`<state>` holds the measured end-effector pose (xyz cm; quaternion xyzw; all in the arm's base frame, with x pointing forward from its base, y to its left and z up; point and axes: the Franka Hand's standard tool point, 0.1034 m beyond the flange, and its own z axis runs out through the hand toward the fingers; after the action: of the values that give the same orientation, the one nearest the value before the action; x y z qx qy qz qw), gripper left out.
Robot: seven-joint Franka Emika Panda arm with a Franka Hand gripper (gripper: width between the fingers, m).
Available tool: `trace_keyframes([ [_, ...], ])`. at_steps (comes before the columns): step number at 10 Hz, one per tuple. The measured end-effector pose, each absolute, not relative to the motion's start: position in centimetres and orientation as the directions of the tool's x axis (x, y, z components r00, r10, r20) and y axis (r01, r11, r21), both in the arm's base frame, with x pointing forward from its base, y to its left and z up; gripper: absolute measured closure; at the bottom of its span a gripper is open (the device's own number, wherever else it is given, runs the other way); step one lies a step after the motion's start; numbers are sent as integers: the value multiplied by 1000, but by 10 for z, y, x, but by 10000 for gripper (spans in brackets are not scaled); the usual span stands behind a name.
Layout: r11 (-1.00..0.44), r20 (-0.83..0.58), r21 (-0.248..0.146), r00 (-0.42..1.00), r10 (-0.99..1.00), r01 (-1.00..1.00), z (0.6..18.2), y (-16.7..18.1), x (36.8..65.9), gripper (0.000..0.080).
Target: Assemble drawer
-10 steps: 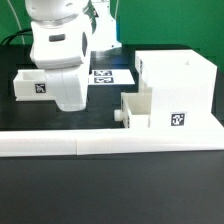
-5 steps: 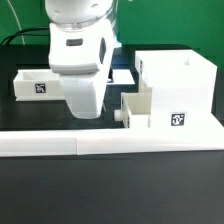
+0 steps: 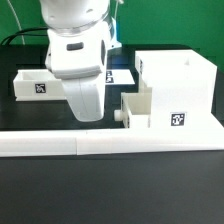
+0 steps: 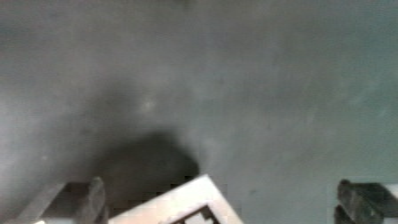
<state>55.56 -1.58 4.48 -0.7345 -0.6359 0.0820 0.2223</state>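
Note:
The big white drawer case (image 3: 178,88) stands at the exterior view's right, open on top, with a tag on its front. A smaller white drawer box with a knob (image 3: 137,110) sits against its left front. Another small white tagged box (image 3: 31,84) lies at the left. My gripper (image 3: 91,112) hangs above the table between the left box and the knobbed box; its fingers do not show in this view. In the wrist view my gripper (image 4: 222,203) is open and empty, fingers (image 4: 80,203) wide apart over the dark table. A white tagged corner (image 4: 187,208) lies below, between the fingers.
A long white rail (image 3: 60,143) runs across the front of the table. The marker board (image 3: 122,76) lies behind my arm, mostly hidden by it. Dark cables and a stand rise at the back.
My arm swung from the exterior view's left toward the middle a second ago. Since half a second ago it has shifted slightly left. The parts have not moved.

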Motion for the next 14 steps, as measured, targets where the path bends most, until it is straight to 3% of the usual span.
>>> trace_keyframes([
  [8,-181,107,-448,254,961,875,48,30,560,150],
  [14,-176,106,-450,248,963,876,46,4,550,150],
])
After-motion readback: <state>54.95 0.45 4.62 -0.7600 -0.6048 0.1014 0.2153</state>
